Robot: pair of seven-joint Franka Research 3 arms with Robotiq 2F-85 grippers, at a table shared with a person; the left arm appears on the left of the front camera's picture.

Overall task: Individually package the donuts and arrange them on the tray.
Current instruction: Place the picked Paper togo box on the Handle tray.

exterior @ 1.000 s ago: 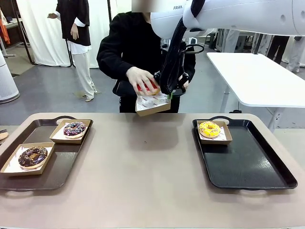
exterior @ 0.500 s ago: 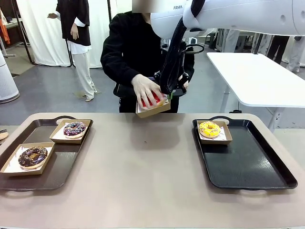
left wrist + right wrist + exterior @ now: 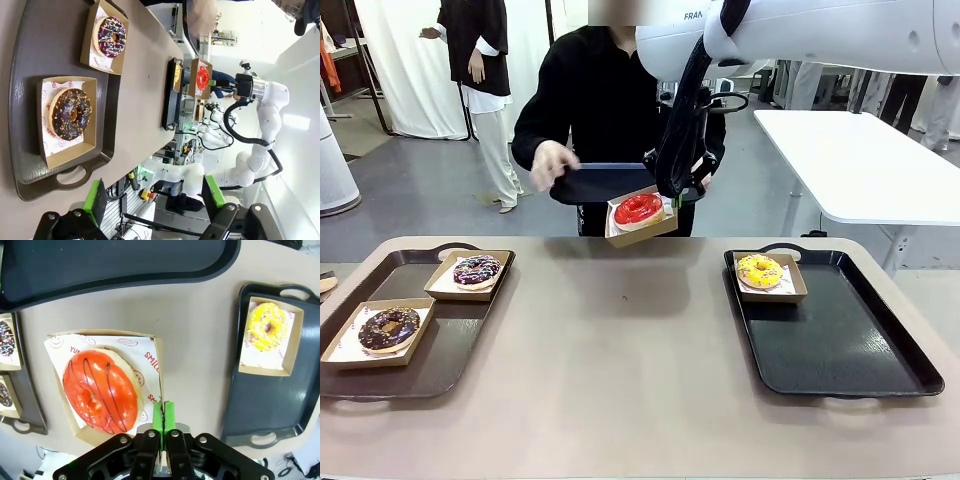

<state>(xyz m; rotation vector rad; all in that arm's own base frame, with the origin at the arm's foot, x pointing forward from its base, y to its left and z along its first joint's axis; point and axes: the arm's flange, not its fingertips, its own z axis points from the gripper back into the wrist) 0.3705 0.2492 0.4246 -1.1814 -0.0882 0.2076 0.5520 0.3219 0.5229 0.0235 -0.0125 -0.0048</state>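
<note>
A white side table [image 3: 860, 160] (far right) stands bare.

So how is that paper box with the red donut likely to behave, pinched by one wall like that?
Held by the right gripper at one thin wall, the box probably flexes and sags. It already sits tilted in the front view. The glossy red donut may slide on its paper liner.

The red donut [image 3: 638, 209] sat in a raised box; the yellow donut [image 3: 759, 270], sprinkled donut [image 3: 476, 270] and chocolate donut [image 3: 388, 328] lay boxed on trays.
</note>
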